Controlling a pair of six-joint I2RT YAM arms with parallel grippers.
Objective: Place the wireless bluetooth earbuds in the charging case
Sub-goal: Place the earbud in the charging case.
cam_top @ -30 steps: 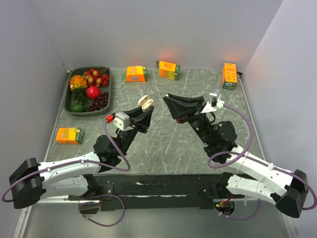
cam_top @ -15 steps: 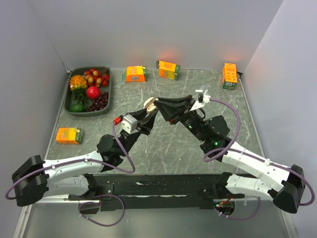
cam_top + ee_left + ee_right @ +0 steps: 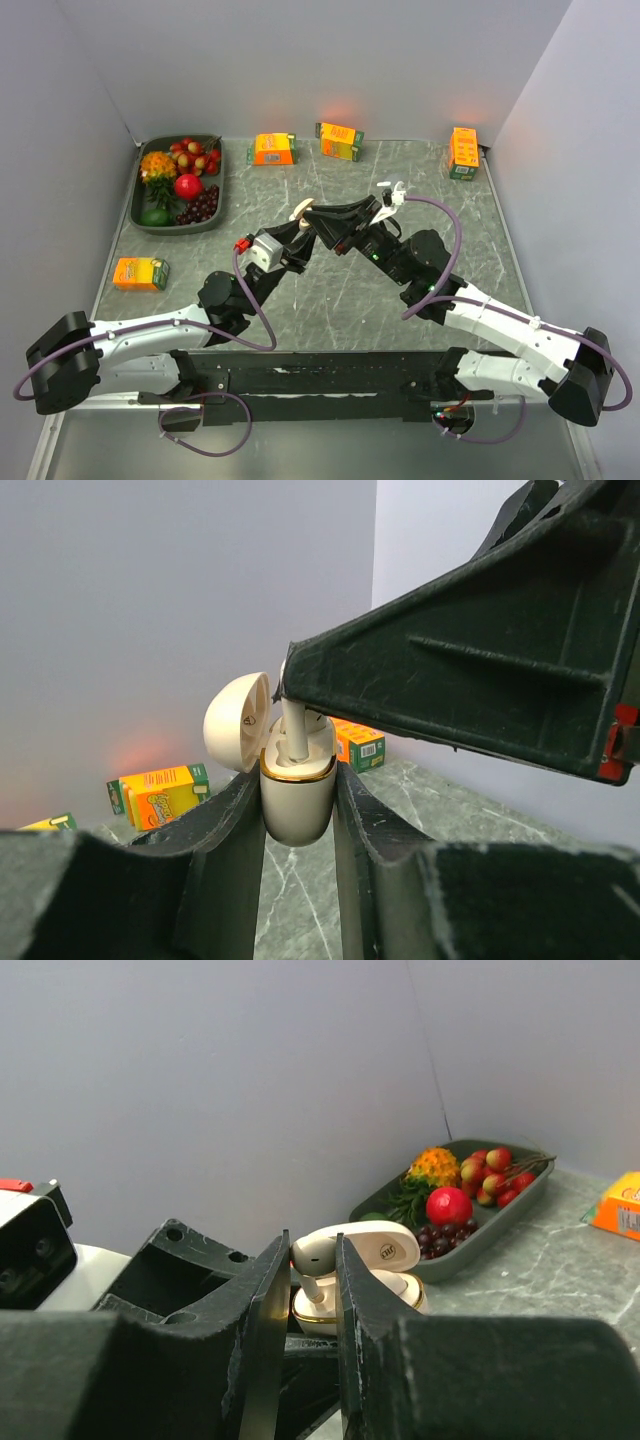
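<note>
The left end effector [image 3: 297,780] is closed tight on the white charging case [image 3: 297,810]. It holds it above the desk [image 3: 330,290], in the middle of the top view. The lid [image 3: 237,723] is open. The right end effector [image 3: 313,1260] pinches one earbud [image 3: 293,730], stem down in the case. Black fingers [image 3: 450,680] hide the earbud's top. Whether another earbud sits inside is hard to tell.

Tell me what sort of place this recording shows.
Probably a robotics lab test cell: plain grey walls box in a marble-look table, two arms bolted at its near edge, staged orange cartons and a fruit tray.
</note>
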